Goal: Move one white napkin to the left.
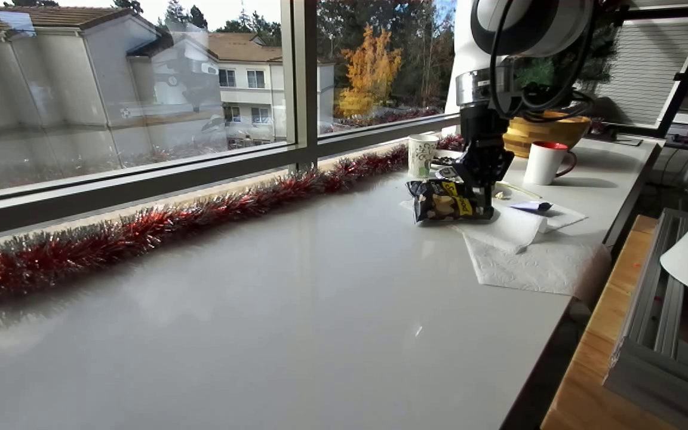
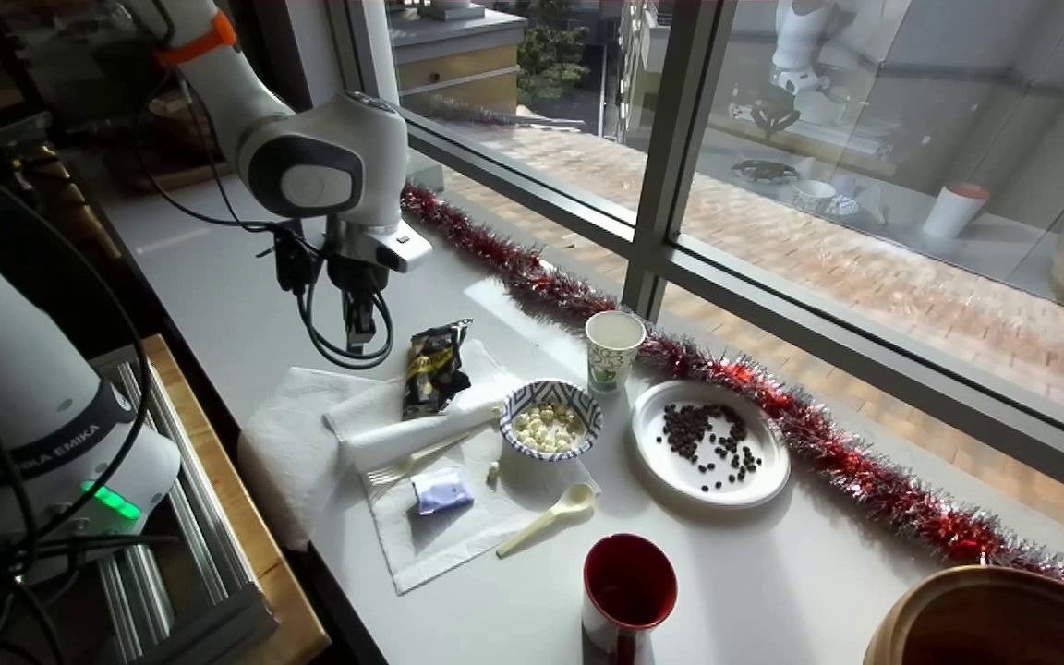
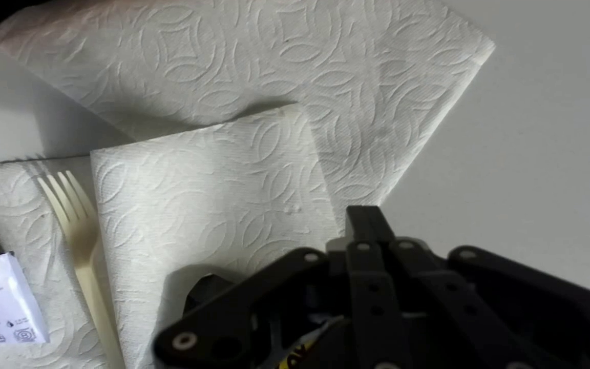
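Where the embossed white paper napkins (image 3: 213, 189) overlap: the middle napkin (image 2: 421, 430) lies over the edge napkin (image 3: 274, 72) — which droops past the rim of the glossy white table (image 1: 248, 322) — and over the flat napkin (image 2: 449, 545).
Black two-fingered gripper (image 3: 369, 216): jaws clenched, tip against tip; in the wrist view they show at the napkins' border.
Shiny black-and-yellow bag (image 2: 433, 365): on the middle napkin, near the gripper in both exterior views.
Pale wooden fork (image 3: 82, 240): on the flat napkin, beside the small lilac packet (image 2: 442, 489).
Pale wooden spoon (image 2: 546, 520): along the flat napkin's border.
Blue-and-white patterned bowl (image 2: 581, 406): holding pale popcorn (image 2: 549, 429), just beside the bag.
White leaf-printed paper cup (image 2: 613, 354): upright, near the bowl.
Shallow white plate (image 2: 666, 471): bearing small dark pieces (image 2: 692, 427), near the cup.
White mug with red interior (image 2: 629, 591): upright, near the spoon.
Red-and-silver tinsel garland (image 1: 200, 216): along the window (image 1: 301, 77).
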### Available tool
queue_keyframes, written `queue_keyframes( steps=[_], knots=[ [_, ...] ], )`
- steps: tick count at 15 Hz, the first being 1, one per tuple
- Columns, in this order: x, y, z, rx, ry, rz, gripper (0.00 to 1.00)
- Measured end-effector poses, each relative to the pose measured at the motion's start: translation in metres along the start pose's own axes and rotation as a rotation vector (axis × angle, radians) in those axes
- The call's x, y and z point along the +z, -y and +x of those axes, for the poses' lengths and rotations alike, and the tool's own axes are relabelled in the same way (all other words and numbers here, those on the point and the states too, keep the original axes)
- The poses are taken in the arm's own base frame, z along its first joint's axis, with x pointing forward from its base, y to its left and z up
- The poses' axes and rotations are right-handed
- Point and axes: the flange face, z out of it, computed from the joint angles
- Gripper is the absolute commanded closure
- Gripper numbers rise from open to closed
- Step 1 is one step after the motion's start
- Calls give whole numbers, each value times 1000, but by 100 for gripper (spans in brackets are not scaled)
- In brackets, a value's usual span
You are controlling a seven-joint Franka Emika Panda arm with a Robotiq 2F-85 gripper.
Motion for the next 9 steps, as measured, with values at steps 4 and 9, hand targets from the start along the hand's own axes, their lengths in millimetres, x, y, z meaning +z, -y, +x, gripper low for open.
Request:
queue_keyframes(
  steps=[4, 9],
  knots=[
    [7, 0, 3, 15, 5, 0, 100],
    [31, -10, 18, 71, -18, -1, 100]
  ],
)
